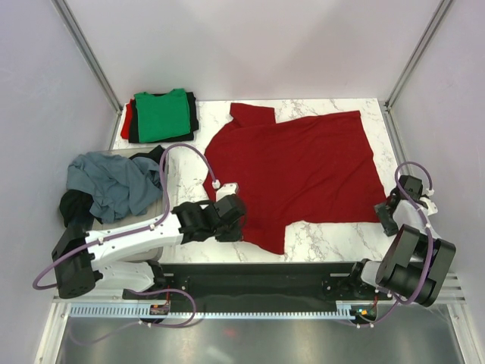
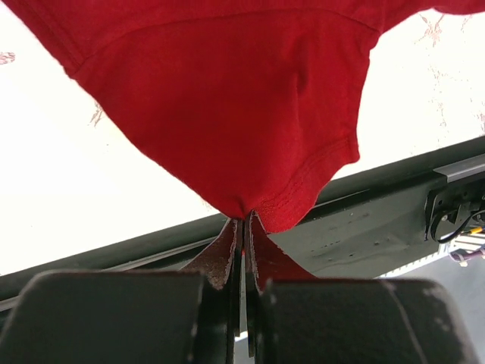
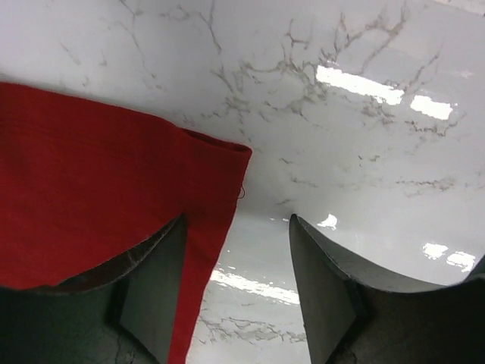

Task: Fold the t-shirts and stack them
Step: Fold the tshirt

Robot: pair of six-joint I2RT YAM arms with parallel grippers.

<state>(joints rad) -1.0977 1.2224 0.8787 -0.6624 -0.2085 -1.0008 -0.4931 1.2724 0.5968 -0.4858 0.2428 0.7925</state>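
Observation:
The dark red t-shirt (image 1: 303, 167) lies spread on the marble table. My left gripper (image 1: 231, 216) is shut on the hem of its near sleeve, which shows in the left wrist view (image 2: 250, 136) with the pinched edge at the fingertips. My right gripper (image 1: 386, 214) is open just above the table at the shirt's near right corner (image 3: 114, 205); one finger (image 3: 151, 296) sits over the cloth, the other (image 3: 326, 288) over bare marble. A folded bright green shirt (image 1: 161, 115) lies on folded black and red ones at the back left. A crumpled grey-blue shirt (image 1: 114, 182) lies on a black one (image 1: 73, 205).
The grey-blue and black shirts sit in a clear plastic tub (image 1: 91, 163) at the left edge. A black rail (image 1: 258, 273) runs along the table's near edge, and also shows in the left wrist view (image 2: 379, 227). Frame posts (image 1: 87, 53) stand at the back corners.

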